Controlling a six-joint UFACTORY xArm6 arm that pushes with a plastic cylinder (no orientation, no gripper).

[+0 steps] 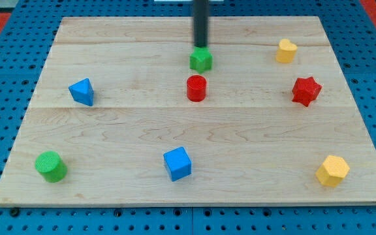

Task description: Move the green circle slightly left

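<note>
While my tip (202, 46), a bare rod with no jaws to open or shut, rests against the top edge of the green cube (201, 60), the green circle (50, 166) sits far down-left of it, the blue cube (177, 163) well below, the red cylinder (196, 88) just beneath.

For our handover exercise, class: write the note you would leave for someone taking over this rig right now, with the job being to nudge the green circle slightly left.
My tip sits at the view's top centre, right at the back of the green cube-like block, far from the target.
The green circle stands at the view's bottom left, near the edge of the board; nothing touches it.
Done: no push on the circle yet.
Left: bring the tip to the circle's right side, passing the red cylinder and blue triangular block, then push gently left; there is little board left beyond it.
</note>
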